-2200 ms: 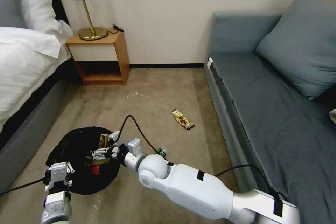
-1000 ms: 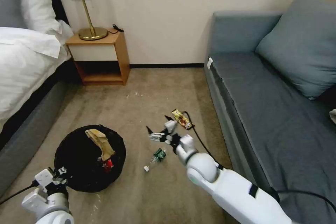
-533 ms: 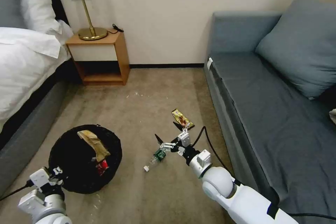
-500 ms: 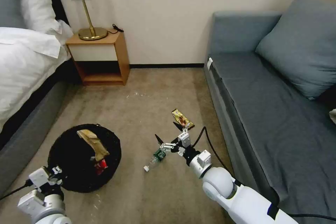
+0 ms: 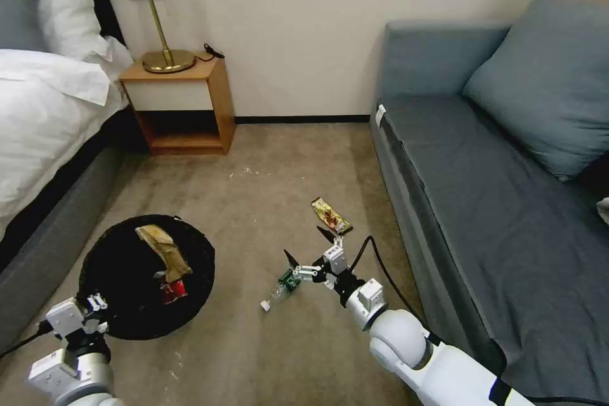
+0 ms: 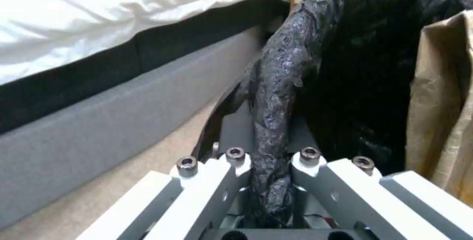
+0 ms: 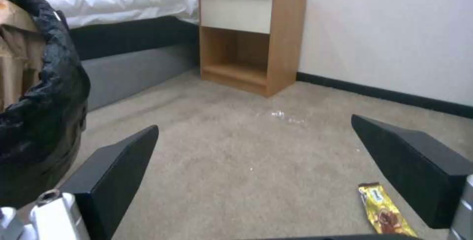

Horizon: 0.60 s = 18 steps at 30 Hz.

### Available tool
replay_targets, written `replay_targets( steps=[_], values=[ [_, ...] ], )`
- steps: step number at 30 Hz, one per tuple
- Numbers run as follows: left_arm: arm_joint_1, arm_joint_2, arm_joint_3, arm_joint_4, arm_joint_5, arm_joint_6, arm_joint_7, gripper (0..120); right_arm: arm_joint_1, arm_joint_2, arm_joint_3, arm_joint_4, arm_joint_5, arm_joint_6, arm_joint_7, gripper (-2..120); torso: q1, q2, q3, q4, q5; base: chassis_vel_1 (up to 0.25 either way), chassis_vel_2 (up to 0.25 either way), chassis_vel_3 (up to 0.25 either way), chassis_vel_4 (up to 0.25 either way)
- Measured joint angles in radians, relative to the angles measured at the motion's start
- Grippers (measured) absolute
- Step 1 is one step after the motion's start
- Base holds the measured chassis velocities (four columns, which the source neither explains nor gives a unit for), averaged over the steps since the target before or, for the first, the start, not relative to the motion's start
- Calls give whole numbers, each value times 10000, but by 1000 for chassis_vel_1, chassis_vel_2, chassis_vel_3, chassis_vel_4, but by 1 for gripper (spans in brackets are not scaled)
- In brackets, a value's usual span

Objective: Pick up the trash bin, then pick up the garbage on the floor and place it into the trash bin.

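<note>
Right gripper (image 5: 309, 247), fingers spread, reaches over the carpet (image 5: 266, 203) well above the small bottle (image 5: 280, 286); its green label is unreadable. Candy wrapper (image 5: 331, 215) lies just beyond. Left gripper (image 6: 266, 181) pinches the trash bin (image 5: 120, 323) rim; paper bag (image 5: 162, 247) and red packet (image 5: 172, 290) lie inside.

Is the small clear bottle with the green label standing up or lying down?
Lying down: the small clear bottle with the green label rests on its side on the carpet, white cap toward the robot.
</note>
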Motion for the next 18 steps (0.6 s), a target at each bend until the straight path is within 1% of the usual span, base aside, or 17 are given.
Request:
replay_targets(
  steps=[5, 9, 13, 18],
  values=[
    [-2, 31, -68, 56, 182, 112, -26, 4, -24, 44, -66, -140, -6, -6, -31, 100, 1, 0, 0, 0, 0, 0, 0, 0, 0],
    [-10, 45, -72, 90, 254, 160, -27, 4, -21, 107, -122, -313, -21, 5, -74, 100, 0, 0, 0, 0, 0, -65, 45, 46, -62],
    [-40, 57, -51, 124, 308, 199, -26, 4, 27, 140, -169, -438, -16, 30, -135, 100, 0, 0, 0, 0, 0, -124, 117, 96, -111],
    [-87, 95, -33, 147, 301, 279, -7, 4, 173, 173, -240, -613, 0, 115, -245, 100, 0, 0, 1, -2, 0, -206, 221, 211, -187]
  ],
)
